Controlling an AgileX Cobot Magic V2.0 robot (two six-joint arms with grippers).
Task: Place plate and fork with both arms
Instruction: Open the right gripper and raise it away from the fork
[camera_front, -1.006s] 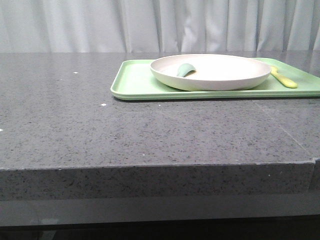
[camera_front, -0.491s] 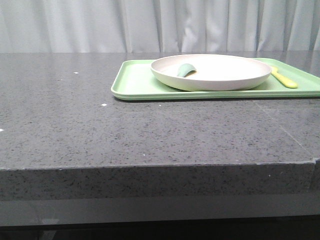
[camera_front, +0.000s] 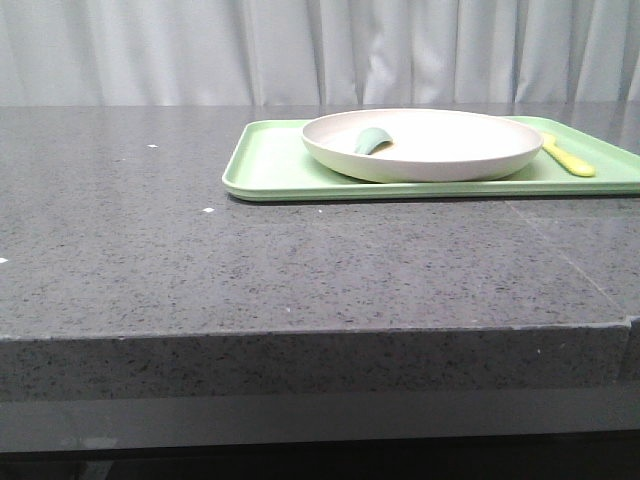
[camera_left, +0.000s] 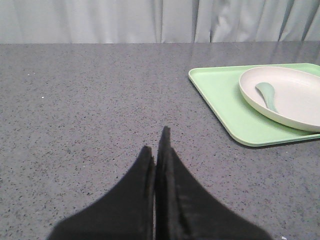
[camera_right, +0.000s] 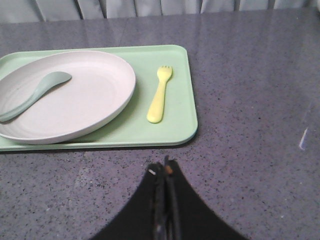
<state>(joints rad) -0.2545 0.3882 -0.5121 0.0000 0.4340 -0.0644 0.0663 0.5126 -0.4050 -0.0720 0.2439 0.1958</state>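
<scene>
The cream plate (camera_front: 422, 143) (camera_left: 295, 95) (camera_right: 65, 95) rests on a light-green tray (camera_front: 270, 165) (camera_left: 220, 95) (camera_right: 175, 125) at the table's far right. A grey-green spoon (camera_front: 371, 140) (camera_left: 267, 95) (camera_right: 35, 95) lies inside the plate. The pale-yellow fork (camera_front: 568, 156) (camera_right: 160, 95) lies on the tray just right of the plate. My left gripper (camera_left: 156, 142) is shut and empty over bare table, well left of the tray. My right gripper (camera_right: 162, 167) is shut and empty well short of the tray's near edge. Neither gripper shows in the front view.
The dark speckled stone table (camera_front: 200, 260) stretches left of the tray, with its front edge (camera_front: 300, 335) close to the camera. A white curtain (camera_front: 300, 50) hangs behind the table.
</scene>
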